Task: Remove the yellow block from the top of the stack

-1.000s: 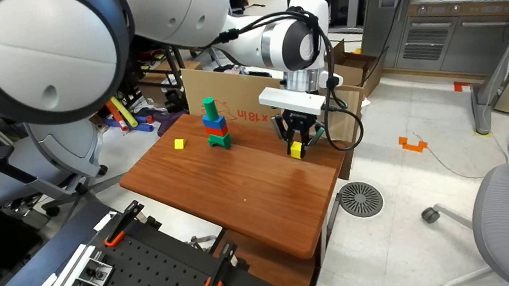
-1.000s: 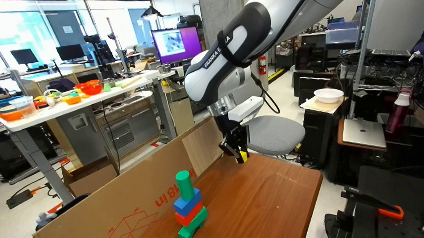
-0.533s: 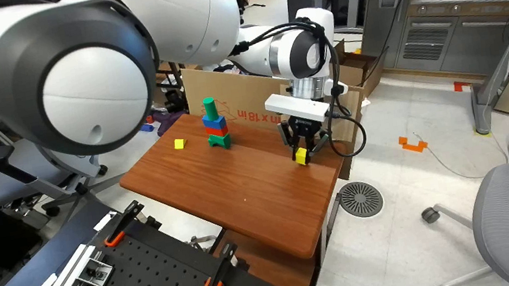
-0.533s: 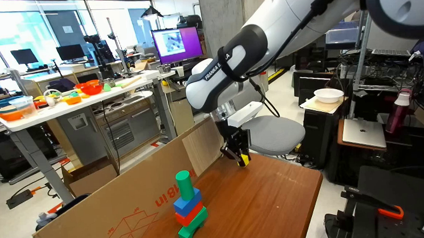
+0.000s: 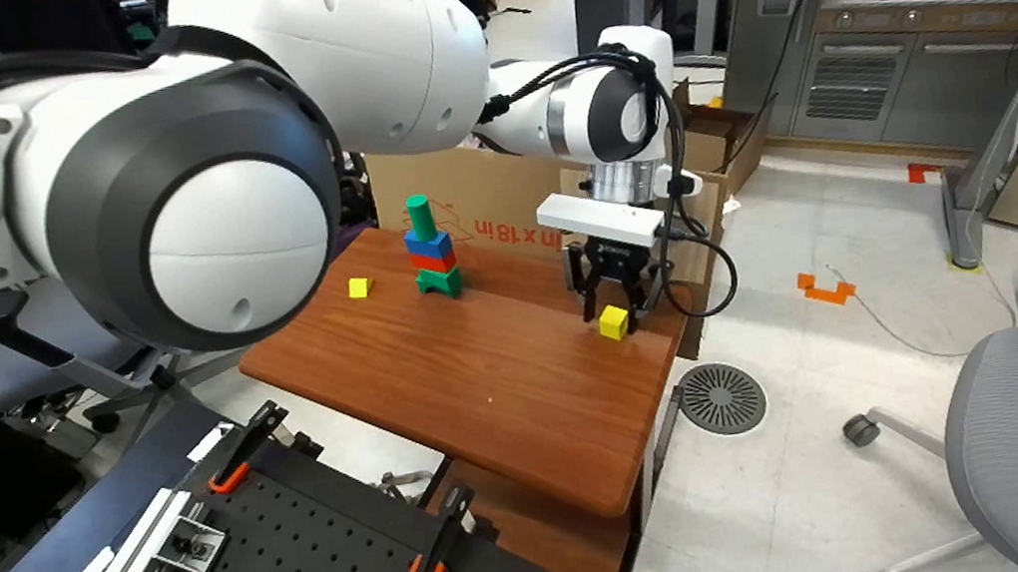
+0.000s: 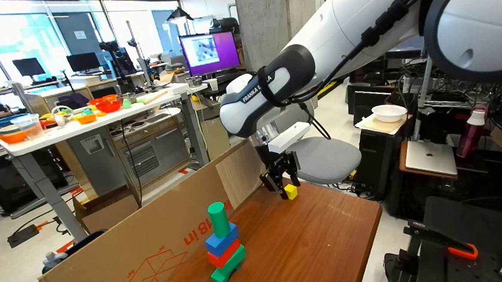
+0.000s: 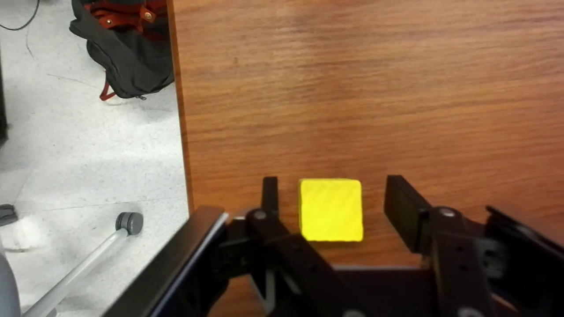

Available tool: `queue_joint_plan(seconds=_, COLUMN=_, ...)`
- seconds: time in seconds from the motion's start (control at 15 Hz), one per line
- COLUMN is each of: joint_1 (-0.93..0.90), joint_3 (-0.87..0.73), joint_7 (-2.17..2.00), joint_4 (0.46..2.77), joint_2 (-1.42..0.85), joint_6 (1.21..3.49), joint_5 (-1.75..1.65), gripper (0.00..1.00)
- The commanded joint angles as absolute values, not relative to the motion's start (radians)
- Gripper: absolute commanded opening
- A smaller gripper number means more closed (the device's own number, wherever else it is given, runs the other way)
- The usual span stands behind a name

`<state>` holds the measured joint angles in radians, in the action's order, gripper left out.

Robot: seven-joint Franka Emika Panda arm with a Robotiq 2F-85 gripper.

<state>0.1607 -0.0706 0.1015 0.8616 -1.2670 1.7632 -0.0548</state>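
The yellow block (image 5: 613,322) sits on the wooden table near its far right corner; it also shows in an exterior view (image 6: 291,192). In the wrist view the yellow block (image 7: 331,210) lies between the two fingers, with a gap on each side. My gripper (image 7: 333,190) is open around it and holds nothing. The stack (image 5: 432,253) stands apart on the table, also seen in an exterior view (image 6: 223,244). From the top it has a green cylinder, a blue block, a red block and a green arch.
A second yellow block (image 5: 359,288) lies on the table (image 5: 480,361) beyond the stack. A cardboard sheet (image 6: 153,249) stands upright along the table's back edge, close to the stack and gripper. A table edge (image 7: 183,132) runs beside the gripper in the wrist view.
My gripper has moved down with the yellow block and opened. The yellow block, earlier held between the fingers, now rests on the table. The stack has not moved.
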Motion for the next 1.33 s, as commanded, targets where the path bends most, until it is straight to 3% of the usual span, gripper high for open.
queue_joint_plan(seconds=0.0, joint_1=0.137, joint_3=-0.079, joint_7=0.113, joint_4=0.859, joint_2=-1.222, joint_6=1.753, joint_5=-0.08, gripper=0.95)
queue_joint_plan(seconds=0.07, joint_1=0.129, joint_3=-0.075, joint_7=0.127, joint_4=0.905, joint_2=-1.174, joint_6=1.782, joint_5=-0.086, gripper=1.0)
queue_joint_plan(seconds=0.53, joint_1=0.091, joint_3=-0.044, joint_7=0.162, joint_4=1.195, joint_2=-0.86, joint_6=1.99, joint_5=-0.077, gripper=1.0)
queue_joint_plan(seconds=1.27, joint_1=0.012, joint_3=0.025, joint_7=0.219, joint_4=1.661, joint_2=-0.45, joint_6=2.067, joint_5=-0.099, gripper=1.0)
